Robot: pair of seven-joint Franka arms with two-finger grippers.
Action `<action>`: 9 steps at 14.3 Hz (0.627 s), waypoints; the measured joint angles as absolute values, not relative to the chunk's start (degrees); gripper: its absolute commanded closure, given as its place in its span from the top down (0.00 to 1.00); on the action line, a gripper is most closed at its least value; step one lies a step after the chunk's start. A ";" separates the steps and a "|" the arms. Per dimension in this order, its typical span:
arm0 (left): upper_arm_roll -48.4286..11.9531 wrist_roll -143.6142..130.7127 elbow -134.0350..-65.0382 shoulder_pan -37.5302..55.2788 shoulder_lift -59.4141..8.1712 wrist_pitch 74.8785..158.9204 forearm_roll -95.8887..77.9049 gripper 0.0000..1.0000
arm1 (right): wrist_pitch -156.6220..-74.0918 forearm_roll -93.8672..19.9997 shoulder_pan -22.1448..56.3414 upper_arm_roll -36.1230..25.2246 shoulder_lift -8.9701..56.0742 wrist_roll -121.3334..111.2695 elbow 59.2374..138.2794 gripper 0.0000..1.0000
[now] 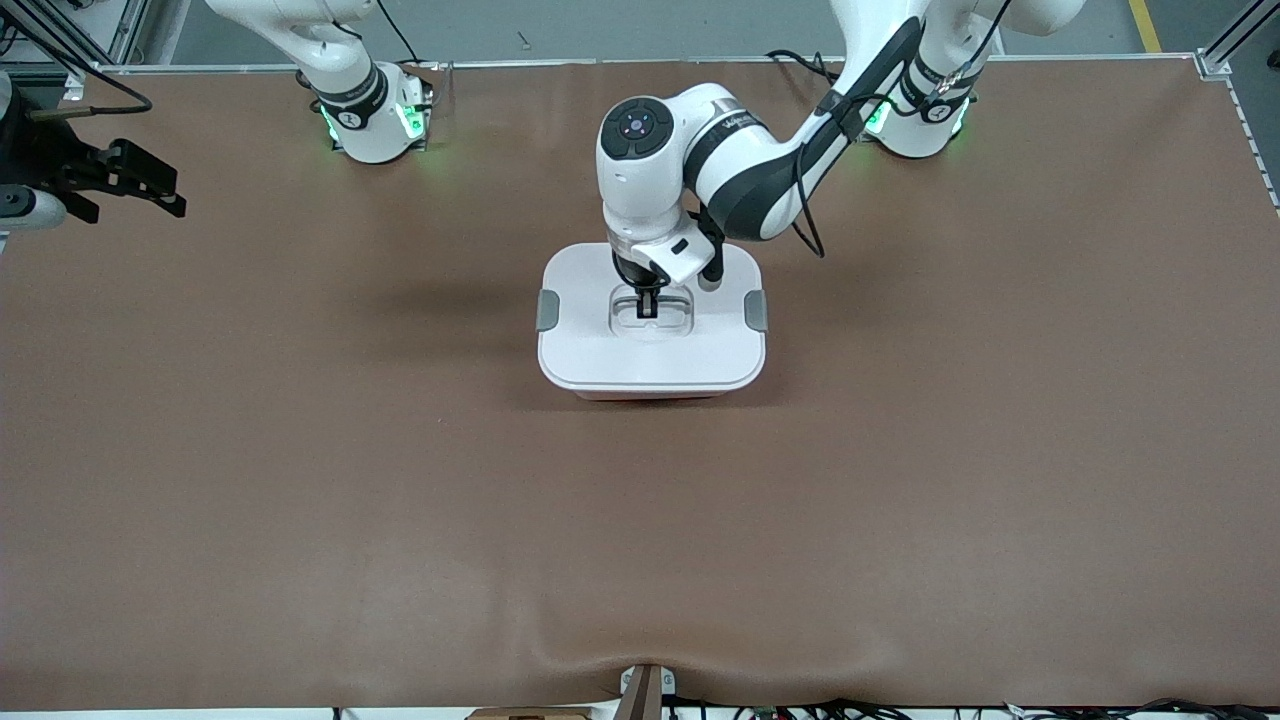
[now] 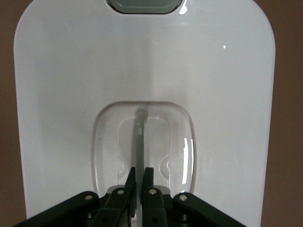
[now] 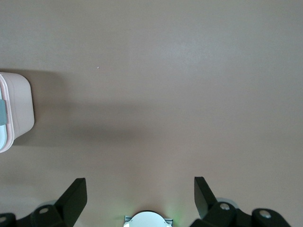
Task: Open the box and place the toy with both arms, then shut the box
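On the box (image 1: 650, 345) lid, left claw (image 1: 647, 306) pinching its handle (image 2: 139, 142), right claw (image 3: 139, 196) gaping, waiting over table edge.

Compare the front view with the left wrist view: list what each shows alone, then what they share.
Front view only: both arm bases, the open right gripper waiting over the table's edge at the right arm's end, and both grey latches of the box.

Left wrist view only: a close look at the thin grey handle in the lid's recess, pinched between the fingers.

Both: the white lid, closed on the box, and the left gripper shut on that handle. No toy appears in either.
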State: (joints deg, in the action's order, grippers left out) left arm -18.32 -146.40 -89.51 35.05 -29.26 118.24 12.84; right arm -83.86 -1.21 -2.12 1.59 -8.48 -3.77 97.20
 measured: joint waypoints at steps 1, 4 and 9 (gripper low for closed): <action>-18.32 -146.40 -89.51 35.05 -29.40 118.28 12.84 0.00 | -83.86 -1.21 -2.12 1.60 -8.48 -4.02 97.20 1.00; -18.34 -146.40 -89.57 35.35 -29.69 118.30 12.84 0.00 | -83.89 -1.10 -2.12 1.61 -8.48 -4.91 97.19 1.00; -18.35 -146.40 -89.83 35.72 -29.85 118.30 12.85 0.00 | -84.05 -1.07 -2.15 1.58 -8.43 -4.99 97.08 1.00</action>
